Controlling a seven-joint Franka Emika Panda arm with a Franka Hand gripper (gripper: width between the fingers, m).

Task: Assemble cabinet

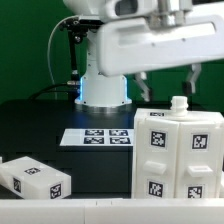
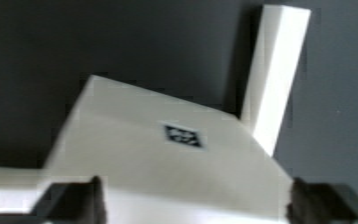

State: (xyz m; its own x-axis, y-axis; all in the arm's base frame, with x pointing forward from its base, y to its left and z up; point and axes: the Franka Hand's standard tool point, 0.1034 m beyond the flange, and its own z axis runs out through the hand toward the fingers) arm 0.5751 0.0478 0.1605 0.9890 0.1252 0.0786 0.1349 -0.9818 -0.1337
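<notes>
The white cabinet body (image 1: 178,152), a tall box with black-and-white tags and a small knob (image 1: 178,103) on top, stands at the exterior view's right. My gripper (image 1: 168,84) hangs open just above the knob, its jaws partly apart and touching nothing. In the wrist view the gripper (image 2: 197,192) shows its dark fingers (image 2: 73,200) at either side of a white tagged face of the cabinet (image 2: 158,150) that fills the space under them. A second white tagged cabinet piece (image 1: 35,181) lies at the exterior view's lower left.
The marker board (image 1: 97,137) lies flat on the black table between the robot base (image 1: 104,92) and the cabinet parts. A long white strip (image 2: 274,70) runs beyond the cabinet face in the wrist view; I cannot tell what it is.
</notes>
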